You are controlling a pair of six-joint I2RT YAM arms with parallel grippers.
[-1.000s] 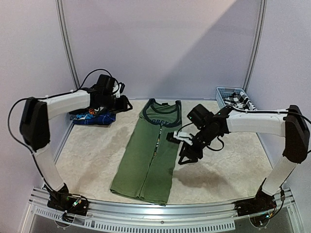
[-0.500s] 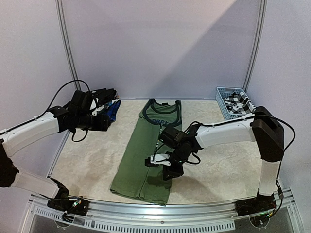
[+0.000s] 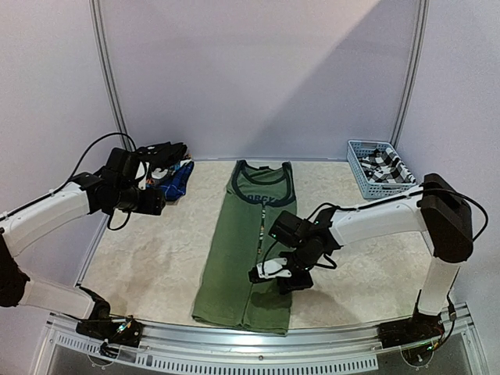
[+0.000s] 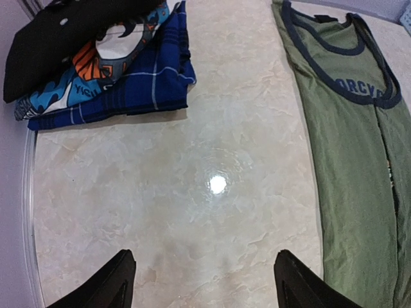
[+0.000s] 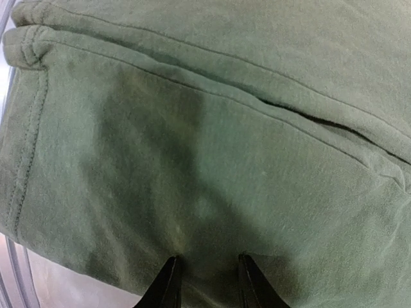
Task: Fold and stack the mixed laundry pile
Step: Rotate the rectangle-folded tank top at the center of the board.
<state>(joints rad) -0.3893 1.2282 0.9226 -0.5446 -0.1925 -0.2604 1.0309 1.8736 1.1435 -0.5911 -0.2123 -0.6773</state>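
Observation:
The olive-green T-shirt (image 3: 248, 234) lies folded lengthwise down the middle of the table, with its dark-trimmed neck at the far end (image 4: 350, 90). My right gripper (image 3: 283, 275) is low on the shirt's near right part. Its fingertips (image 5: 168, 282) stand narrowly apart and dig into the green cloth (image 5: 225, 128). A folded stack sits at the back left, made of a blue checked piece (image 4: 141, 83), an orange-blue-white print (image 4: 96, 61) and a black piece (image 4: 64, 32) on top. My left gripper (image 3: 168, 150) hangs above the table beside that stack, open and empty (image 4: 204, 282).
A light-blue lattice basket (image 3: 358, 152) stands at the back right with a black-white check cloth (image 3: 384, 166) in it. The table has a pale marble-like top (image 4: 212, 186) and a metal rail (image 3: 234, 344) along its near edge. Walls close the back and both sides.
My left gripper came off the back-left stack, opened wide and drew back. My right gripper dropped to the shirt's near end and narrowed. The shirt's near end shifted right.

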